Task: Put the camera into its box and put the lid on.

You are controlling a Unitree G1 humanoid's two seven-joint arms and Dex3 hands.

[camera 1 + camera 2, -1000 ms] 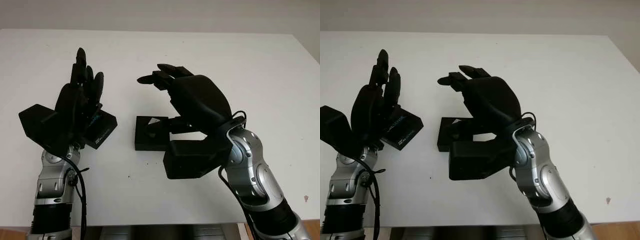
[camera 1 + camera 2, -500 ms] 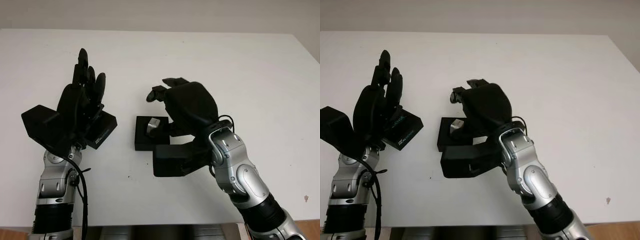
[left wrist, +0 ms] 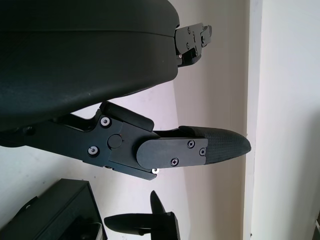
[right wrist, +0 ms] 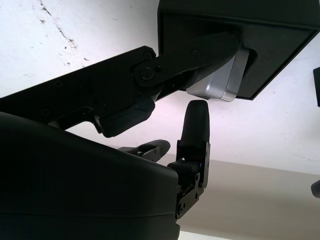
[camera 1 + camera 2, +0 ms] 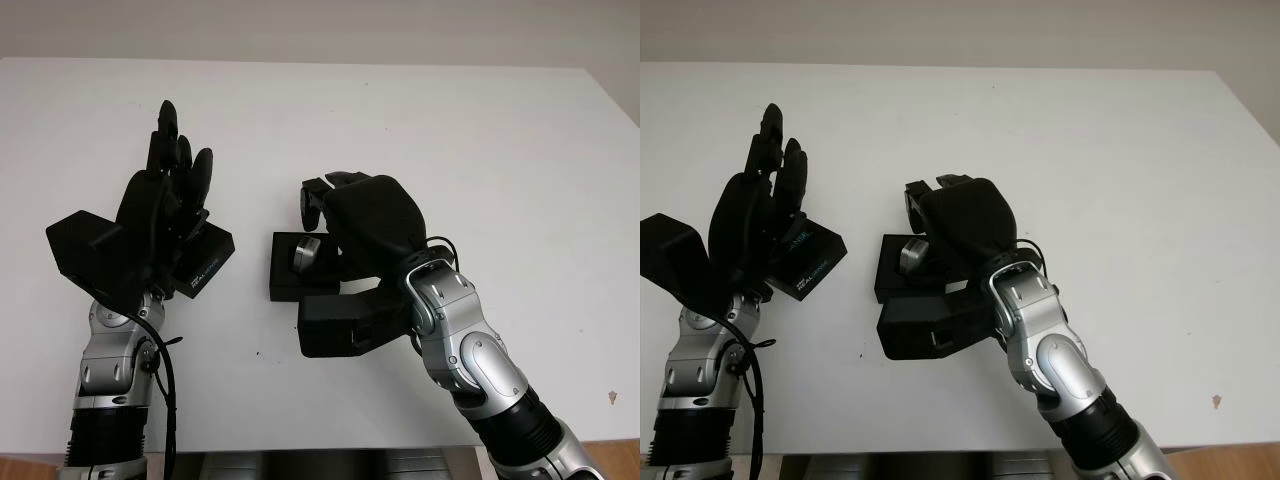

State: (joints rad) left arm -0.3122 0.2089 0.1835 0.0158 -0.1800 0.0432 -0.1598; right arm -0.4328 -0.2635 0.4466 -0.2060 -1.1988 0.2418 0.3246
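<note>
Head views take in the broad white bench (image 5: pixel 470 130), with both black three-finger hands raised above its near half. The left hand (image 5: pixel 165 205) is open and holds nothing, its fingers pointing away from the robot. Just beside it, toward the middle of the bench, lies the flat black lid with pale lettering (image 5: pixel 205 262), partly covered by that hand. Between the two hands sits the shallow black rectangular box (image 5: pixel 295 272), and the right hand (image 5: pixel 355 215) hangs directly over it, fingers curled downward above the small silver camera (image 5: pixel 306 252) that sits in the box.

Right wrist view gives what the head views hide: seen upside down, the box (image 4: pixel 260 55) is a dark slab and the camera (image 4: pixel 220 75) is a rounded silver block against it, with one finger (image 4: pixel 185 67) of the right hand laid across its side and another finger standing just beside its lower edge. Whether the hand truly clamps the camera cannot be told.

Left wrist view shows the left hand's fingers (image 3: pixel 200 147) stretched over bare bench, with the corner of the box (image 3: pixel 55 212) just below them.
</note>
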